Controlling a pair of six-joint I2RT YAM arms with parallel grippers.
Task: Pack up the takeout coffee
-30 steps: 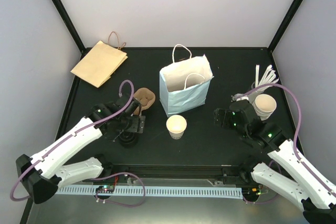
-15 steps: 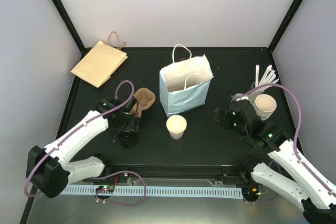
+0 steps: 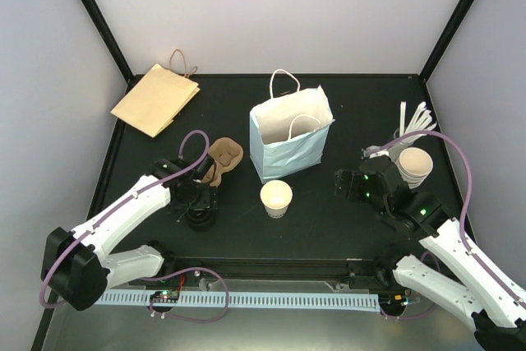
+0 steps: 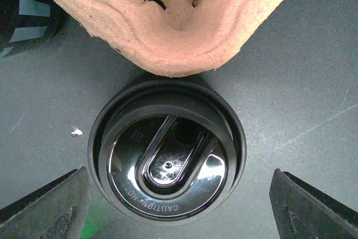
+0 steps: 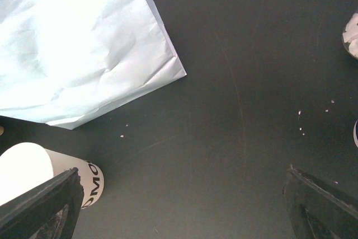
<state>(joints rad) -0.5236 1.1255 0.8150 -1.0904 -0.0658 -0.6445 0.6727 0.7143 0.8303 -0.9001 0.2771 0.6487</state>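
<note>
Black lid under left hand, fingers wide apart, right hand likewise

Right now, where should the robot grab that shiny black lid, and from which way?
Probably by its round outer rim, straight down from above. The black lid lies flat, face up, so only the rim gives the fingers an edge. The left gripper hangs open over it, a finger on each bare side; the cardboard carrier crowds the far edge.

Bright even light, soft shadows, sharp focus

Blk lid (betw. end effector jaws)
</note>
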